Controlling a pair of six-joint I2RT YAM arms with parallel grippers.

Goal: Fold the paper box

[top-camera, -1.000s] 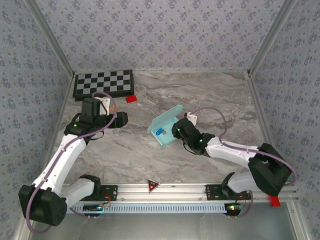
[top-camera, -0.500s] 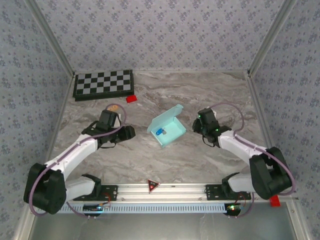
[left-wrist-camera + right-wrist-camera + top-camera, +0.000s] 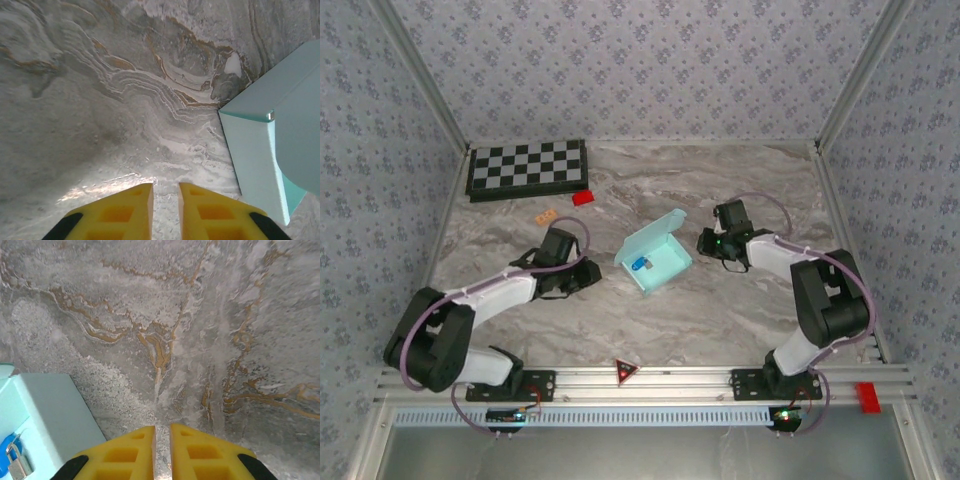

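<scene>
Paper box (image 3: 653,258), pale cyan card, lid up, on grey marble desk (image 3: 720,320). Left pincer (image 3: 165,187) left of box, right pincer (image 3: 163,429) right of it; both nearly pressed together, empty.

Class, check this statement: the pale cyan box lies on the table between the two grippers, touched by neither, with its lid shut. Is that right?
No: the lid is open, not shut. The top external view shows the paper box with its lid raised and a blue item inside. The rest holds: it lies between the left gripper and right gripper, touched by neither.
</scene>
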